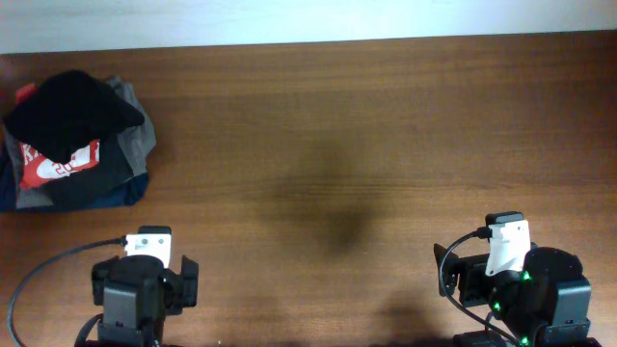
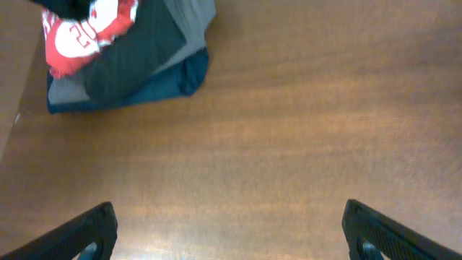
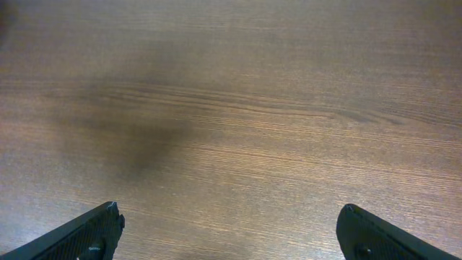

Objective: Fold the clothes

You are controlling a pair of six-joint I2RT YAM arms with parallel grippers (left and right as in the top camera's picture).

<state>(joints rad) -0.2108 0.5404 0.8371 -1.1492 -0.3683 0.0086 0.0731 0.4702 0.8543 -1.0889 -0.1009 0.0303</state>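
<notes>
The black garment (image 1: 69, 111) sits bunched in a rounded heap on the wooden table (image 1: 337, 116), on top of a pile of other clothes. No sleeve or logo mark can be made out in it. Directly beneath it, poking out on its near side, is a red shirt (image 1: 58, 164) with white print. A grey garment (image 1: 143, 135) shows under its right edge. A dark navy garment (image 1: 133, 191) forms the bottom layer, jutting out past the black garment's near side. More dark cloth lies between the red shirt and the navy layer, and I cannot tell which piece it belongs to.

The left gripper (image 2: 227, 238) is well apart from the black garment, on its near side. Its fingers are spread wide with only bare wood between them. The right gripper (image 3: 227, 235) is farther still, away to the black garment's right and nearer the robot. Its fingers are also spread wide and hold nothing.
</notes>
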